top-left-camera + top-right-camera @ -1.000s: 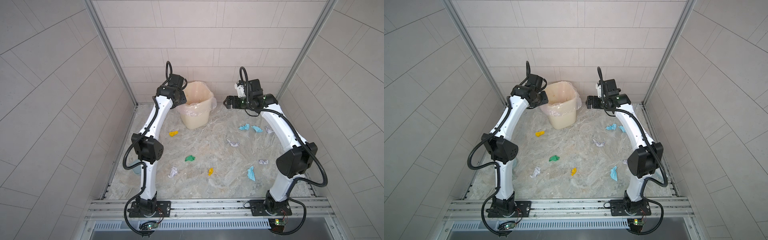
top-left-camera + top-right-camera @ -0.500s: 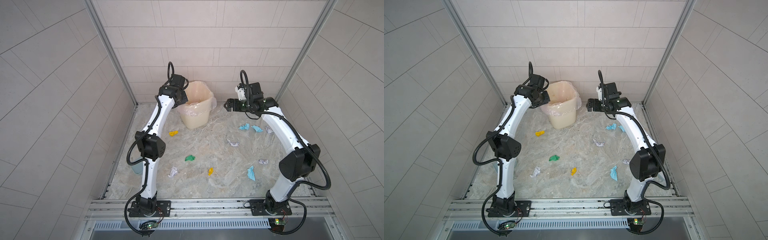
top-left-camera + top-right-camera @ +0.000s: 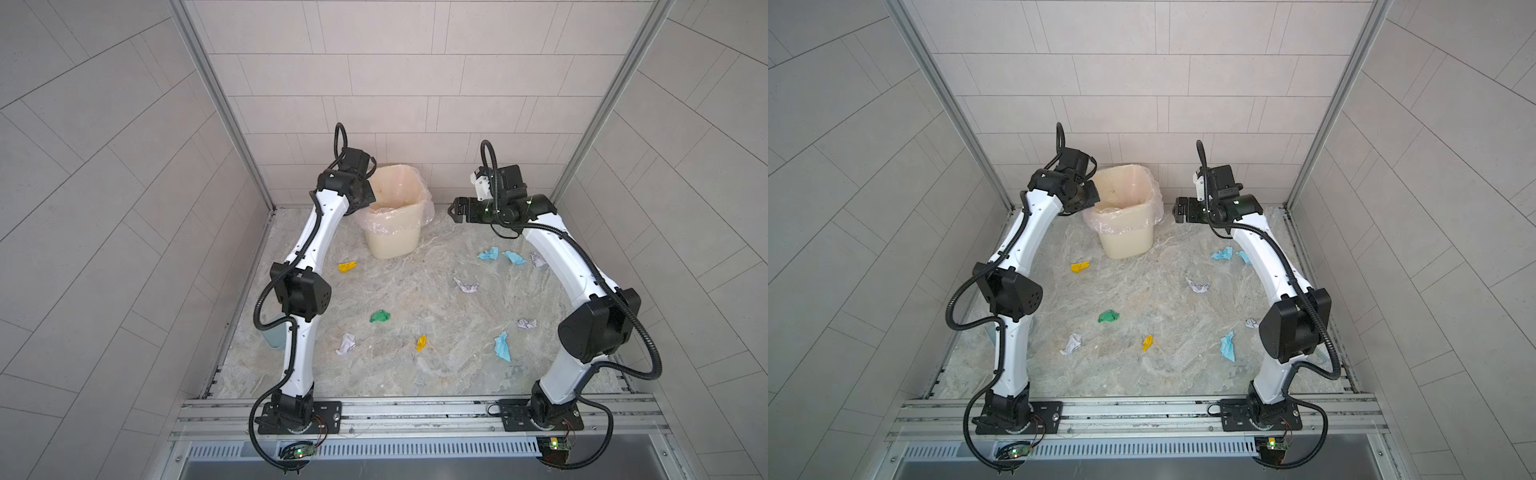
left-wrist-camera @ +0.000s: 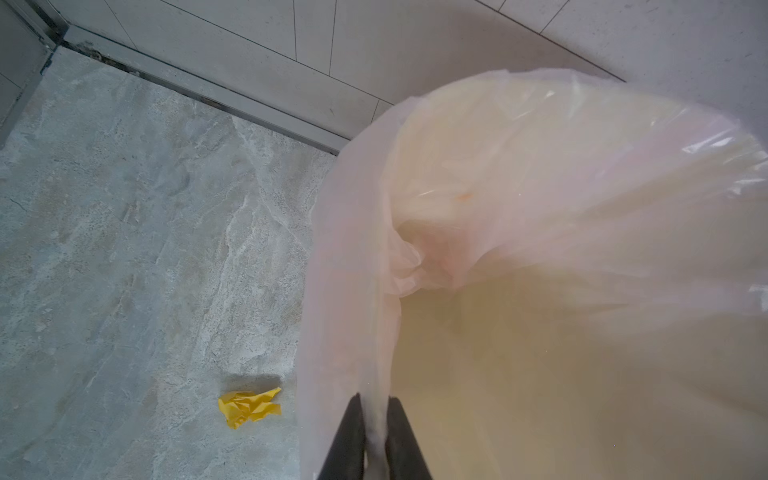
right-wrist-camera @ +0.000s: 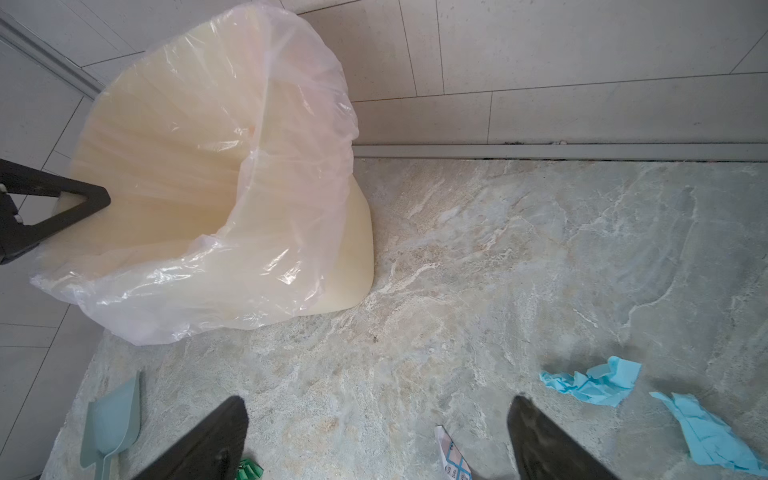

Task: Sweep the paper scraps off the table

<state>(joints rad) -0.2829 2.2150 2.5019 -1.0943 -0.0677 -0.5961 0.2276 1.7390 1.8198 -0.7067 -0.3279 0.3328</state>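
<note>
Several paper scraps lie on the marbled table (image 3: 399, 374): a yellow one (image 3: 348, 267) near the bin, a green one (image 3: 380, 316), a white one (image 3: 345, 344), light blue ones (image 3: 488, 254) (image 3: 503, 347). My left gripper (image 4: 376, 401) is shut on the left rim of the cream bin (image 3: 395, 237), pinching the wall and its clear liner (image 4: 415, 270); in both top views it sits at that rim (image 3: 1092, 195). My right gripper (image 5: 378, 405) hangs open over bare table to the right of the bin (image 5: 166, 166), with nothing between its fingers.
A pale blue dustpan (image 5: 110, 424) lies at the table's left edge, partly behind the left arm (image 3: 274, 334). The bin stands against the back wall (image 3: 415, 104). Tiled walls close in both sides, and aluminium rails (image 3: 415, 411) edge the front.
My left gripper has closed on the bin's rim, and its arm has straightened up a little. The right gripper has stayed open, almost in place.
</note>
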